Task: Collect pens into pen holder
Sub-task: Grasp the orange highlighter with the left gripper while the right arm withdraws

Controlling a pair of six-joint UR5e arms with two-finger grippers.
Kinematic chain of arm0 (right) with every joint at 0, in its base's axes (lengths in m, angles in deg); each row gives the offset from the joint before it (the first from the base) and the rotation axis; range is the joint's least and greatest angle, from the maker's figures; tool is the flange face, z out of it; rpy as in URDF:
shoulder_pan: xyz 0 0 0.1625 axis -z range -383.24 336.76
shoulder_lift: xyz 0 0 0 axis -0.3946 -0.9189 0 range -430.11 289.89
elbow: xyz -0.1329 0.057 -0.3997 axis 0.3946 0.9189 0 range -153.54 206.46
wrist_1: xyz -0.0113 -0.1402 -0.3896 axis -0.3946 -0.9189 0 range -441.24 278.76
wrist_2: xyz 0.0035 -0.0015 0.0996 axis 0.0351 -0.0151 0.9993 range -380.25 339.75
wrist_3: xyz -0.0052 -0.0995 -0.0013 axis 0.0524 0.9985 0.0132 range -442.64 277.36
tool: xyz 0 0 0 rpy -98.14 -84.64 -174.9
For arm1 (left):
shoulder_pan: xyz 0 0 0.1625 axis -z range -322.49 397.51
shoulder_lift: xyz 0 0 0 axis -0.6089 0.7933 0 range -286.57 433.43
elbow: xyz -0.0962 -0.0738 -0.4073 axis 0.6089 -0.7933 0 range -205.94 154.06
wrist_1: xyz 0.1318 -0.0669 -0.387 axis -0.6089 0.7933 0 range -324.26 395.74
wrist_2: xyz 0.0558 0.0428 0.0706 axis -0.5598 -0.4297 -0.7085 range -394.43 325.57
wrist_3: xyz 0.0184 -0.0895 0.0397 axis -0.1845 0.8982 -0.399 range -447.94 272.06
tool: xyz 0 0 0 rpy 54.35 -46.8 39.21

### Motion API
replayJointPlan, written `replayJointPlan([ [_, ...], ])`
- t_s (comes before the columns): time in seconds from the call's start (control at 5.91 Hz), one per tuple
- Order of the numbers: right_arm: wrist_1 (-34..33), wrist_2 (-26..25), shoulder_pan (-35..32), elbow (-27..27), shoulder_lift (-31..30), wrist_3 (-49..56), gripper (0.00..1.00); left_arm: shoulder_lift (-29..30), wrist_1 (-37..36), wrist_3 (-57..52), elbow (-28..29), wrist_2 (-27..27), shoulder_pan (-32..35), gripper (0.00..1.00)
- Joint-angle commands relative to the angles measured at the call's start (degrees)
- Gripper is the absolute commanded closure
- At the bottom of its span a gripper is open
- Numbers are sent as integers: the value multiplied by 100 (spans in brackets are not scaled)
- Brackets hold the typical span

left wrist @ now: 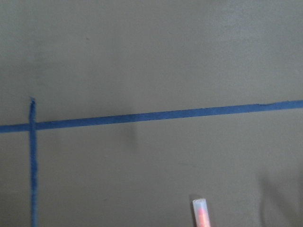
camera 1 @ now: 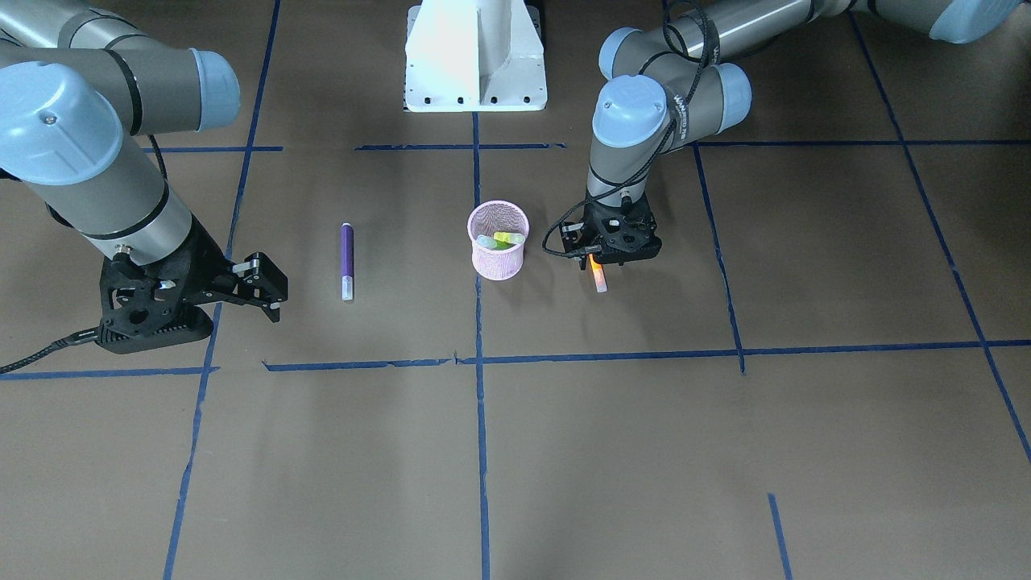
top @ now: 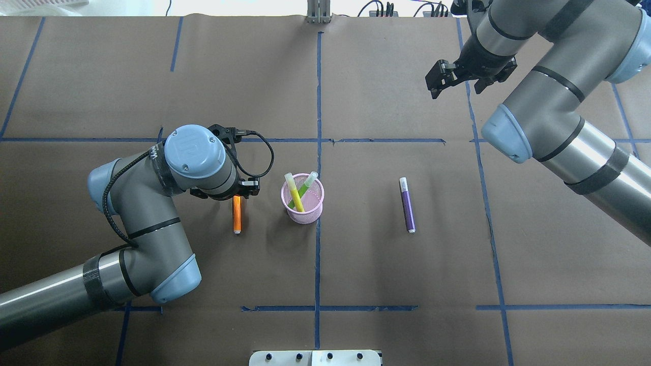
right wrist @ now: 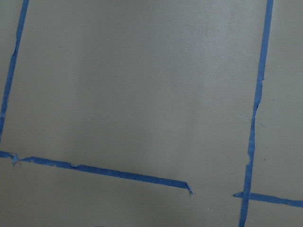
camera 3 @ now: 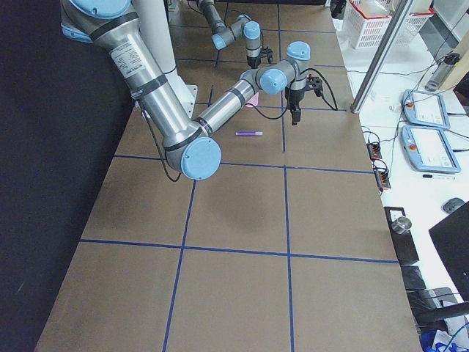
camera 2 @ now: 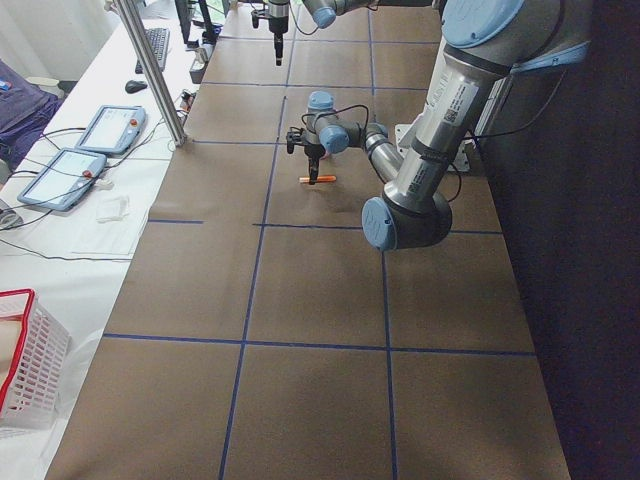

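Note:
The pink mesh pen holder (top: 303, 209) (camera 1: 498, 256) stands at mid-table with a green pen (top: 305, 187) and a yellow pen (top: 295, 195) leaning inside. The orange pen (top: 237, 214) (camera 1: 598, 276) lies flat just left of it. My left gripper (camera 1: 614, 256) is low over that pen's far end, and it is partly open. The pen's pale cap end shows in the left wrist view (left wrist: 200, 213). The purple pen (top: 407, 206) (camera 1: 347, 262) lies to the right of the holder. My right gripper (top: 454, 81) (camera 1: 262, 283) is open and empty, beyond the purple pen.
Blue tape lines (top: 318, 101) divide the brown paper-covered table into squares. The white robot base (camera 1: 475, 56) stands at the robot's edge of the table. The right wrist view shows only paper and tape.

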Motion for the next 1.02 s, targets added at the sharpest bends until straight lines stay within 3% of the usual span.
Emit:
replayJointPlan([
  [0.0,7,3,-4,-28,-5,3,1,0,11,-8,74,6,-18,46],
  [0.34,7,3,-4,-46,-14,3,1,0,19,-25,101,6,-18,52],
  [0.51,7,3,-4,-46,-23,-6,1,26,11,-25,101,6,-18,63],
  [0.85,16,3,-4,-46,-23,-6,1,53,19,-69,83,6,-9,100],
])
